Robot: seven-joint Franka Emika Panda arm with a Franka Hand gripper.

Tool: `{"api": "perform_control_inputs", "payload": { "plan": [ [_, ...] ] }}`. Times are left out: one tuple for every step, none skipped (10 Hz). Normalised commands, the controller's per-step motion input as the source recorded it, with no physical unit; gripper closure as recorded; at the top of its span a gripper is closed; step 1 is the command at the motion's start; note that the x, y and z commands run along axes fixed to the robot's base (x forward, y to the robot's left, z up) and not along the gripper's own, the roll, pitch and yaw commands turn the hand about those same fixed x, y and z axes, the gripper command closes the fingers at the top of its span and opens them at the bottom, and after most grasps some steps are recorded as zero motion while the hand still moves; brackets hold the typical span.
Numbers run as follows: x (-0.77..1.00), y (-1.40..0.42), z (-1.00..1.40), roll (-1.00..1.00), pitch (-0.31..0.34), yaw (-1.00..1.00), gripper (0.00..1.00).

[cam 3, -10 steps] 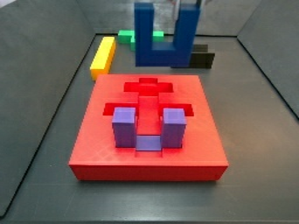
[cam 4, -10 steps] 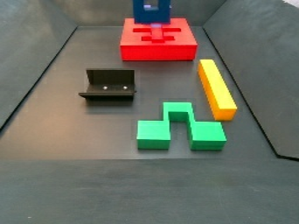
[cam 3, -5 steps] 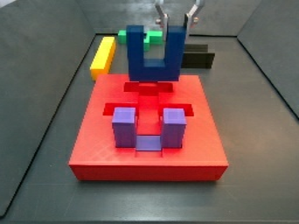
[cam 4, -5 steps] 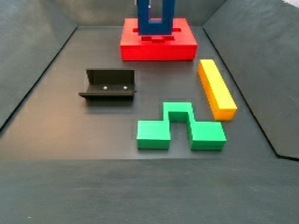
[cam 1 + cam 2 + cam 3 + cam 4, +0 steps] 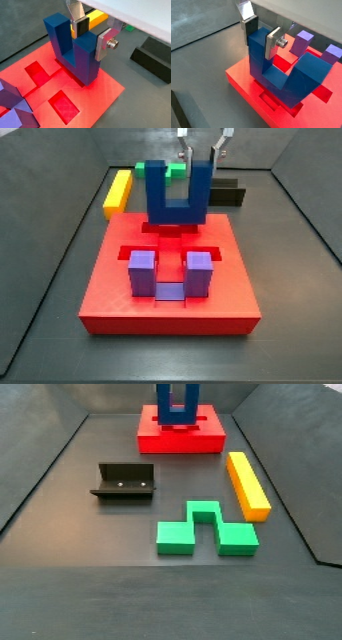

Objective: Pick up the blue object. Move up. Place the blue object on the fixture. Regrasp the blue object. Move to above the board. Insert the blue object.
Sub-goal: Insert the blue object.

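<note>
Blue object: dark blue U-shaped block, prongs up, base down at the far end of the board, upper middle of a side view; also seen at the top centre of a side view
Purple block: nearest piece in a side view, a U shape with prongs up, seated in the near part of the board, lower middle of the frame
Green block: stepped piece lying flat on the floor, lower middle of a side view, well apart from the board
Fixture: black bracket standing on the floor at middle left of a side view, nothing on it
Yellow bar: long bar lying on the floor at middle right of a side view, just beyond the green block
Board: big red slab with shaped recesses in its top; far-end recesses show beside the blue base in both wrist views
Gripper: above the far end of the board, closed on one prong of the blue object, a silver finger plate flat on each side of that prong; seen also in a wrist view and at the top of a side view
Blue base: in a wrist view it sits at a recess in the board; whether it is fully seated cannot be told
</note>
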Motion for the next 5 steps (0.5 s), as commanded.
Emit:
{"api": "perform_control_inputs", "payload": {
  "plan": [
    [-0.07,0.00,-0.23,0.00,-0.039,0.00,1.00],
    [-0.05,0.00,-0.26,0.02,-0.021,0.00,1.00],
    [-0.04,0.00,-0.24,0.09,-0.004,-0.07,1.00],
    [-0.01,0.00,-0.20,0.07,0.000,-0.11,1.00],
    [0.00,-0.02,-0.17,0.13,0.000,-0.16,1.00]
  ]
}}
